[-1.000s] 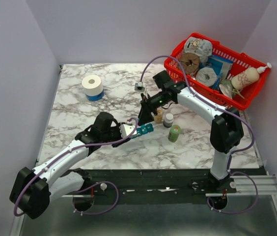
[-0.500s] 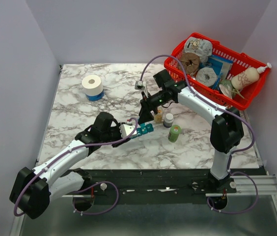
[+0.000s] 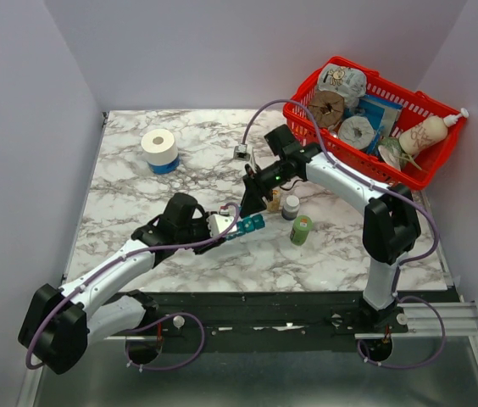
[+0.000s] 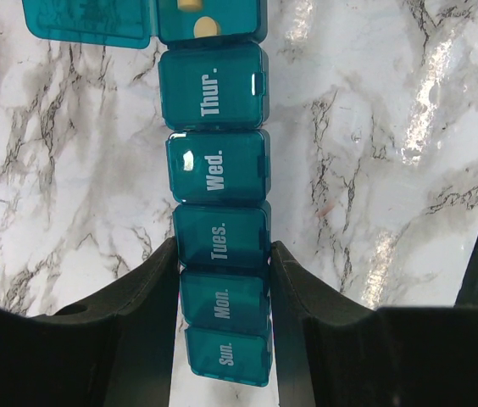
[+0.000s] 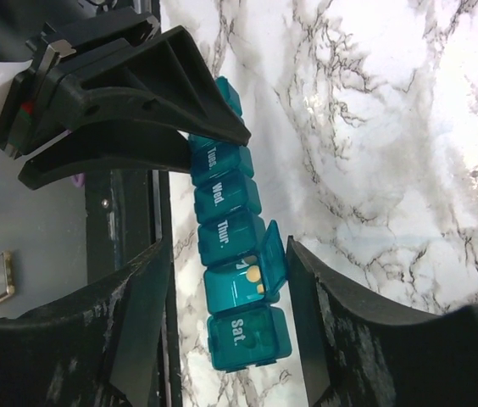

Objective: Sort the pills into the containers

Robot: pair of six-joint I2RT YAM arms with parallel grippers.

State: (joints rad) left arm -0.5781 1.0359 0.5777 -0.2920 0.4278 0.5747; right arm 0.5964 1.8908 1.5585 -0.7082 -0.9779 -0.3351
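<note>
Marble-patterned worktop: carries all items noted below.

Red wire basket: far right corner of the worktop, filled with assorted goods.

Left pincer: clamped on the containers, a teal strip of day-marked compartments. One finger is pressed against each long side at the "Mon." and "Tues." compartments. The "Sun." end lies between the fingers, towards the wrist.

Right pincer: jaws parted, one finger on each side of the strip at its opposite end, level with the compartment between "Thur." and "Sat." Contact with the strip cannot be confirmed.

White roll: stands on a blue base at far left, well apart from both arms.

Containers: located near the middle of the worktop, lying lengthwise between the two pincers. All lids are closed except the one between "Thur." and "Sat.", which stands open.

Green bottle and a small white-capped bottle: upright, just right of the strip.

Pills: pale pieces inside the open compartment; count unclear.
</note>
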